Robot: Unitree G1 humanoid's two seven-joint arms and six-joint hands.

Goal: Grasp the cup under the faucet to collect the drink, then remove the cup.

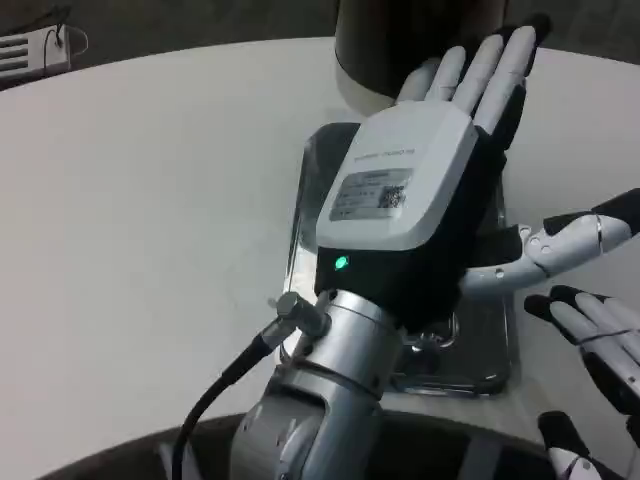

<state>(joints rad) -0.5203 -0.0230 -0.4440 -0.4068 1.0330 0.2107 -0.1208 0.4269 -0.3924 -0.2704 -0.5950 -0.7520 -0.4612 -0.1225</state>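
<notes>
Looking down over our left forearm, we see our left hand stretched flat, white back upward, its fingers straight, held close together and pointing away from us toward one dark cylindrical drink dispenser at the far edge of the white counter. Nothing is visible in that hand; it lies released, hovering over one shiny rectangular metal drip tray that sits directly beneath and just behind it. A green light glows at the wrist, and one black cable runs from a silver fitting there back toward us.

Our right hand sits to the right of the left one, fingers spread and apart, grasping nothing, the left hand's white thumb pointing out to the right above it.

We cannot make out the cup: the left hand covers the spot in front of the dispenser, so its place, long axis and heading cannot be told.
</notes>
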